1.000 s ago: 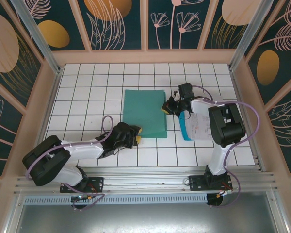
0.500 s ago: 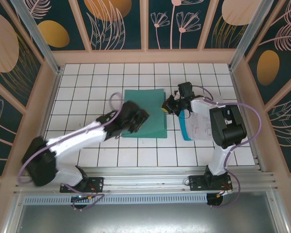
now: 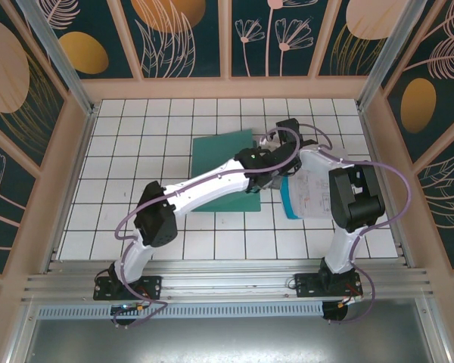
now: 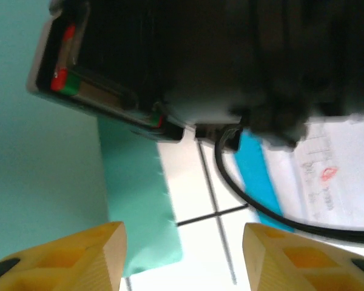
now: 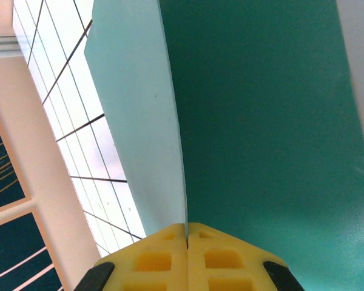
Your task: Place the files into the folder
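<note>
The teal-green folder (image 3: 219,162) lies at the table's middle, and its pale cover edge (image 5: 139,121) is pinched between my right gripper's (image 5: 187,233) shut yellow fingers, above the darker inner face (image 5: 267,121). My left arm reaches across the folder. Its gripper (image 3: 263,187) hovers open by the folder's right edge, beside the right gripper. In the left wrist view the open left gripper (image 4: 182,260) frames the folder's corner (image 4: 145,218) and white tile, holding nothing. The files (image 3: 314,193), white printed sheets, lie to the right under my right arm, and they appear again (image 4: 340,176).
A blue strip (image 3: 287,203) borders the files' left side, also seen as a blue strip (image 4: 255,163) in the left wrist view. A black cable (image 4: 255,206) crosses in front of the left fingers. Wooden walls (image 3: 378,151) ring the tiled table (image 3: 136,151).
My left arm has swung from the table's near left across the folder to its right edge. The right gripper has stayed shut on the cover's edge, which has tilted slightly.
</note>
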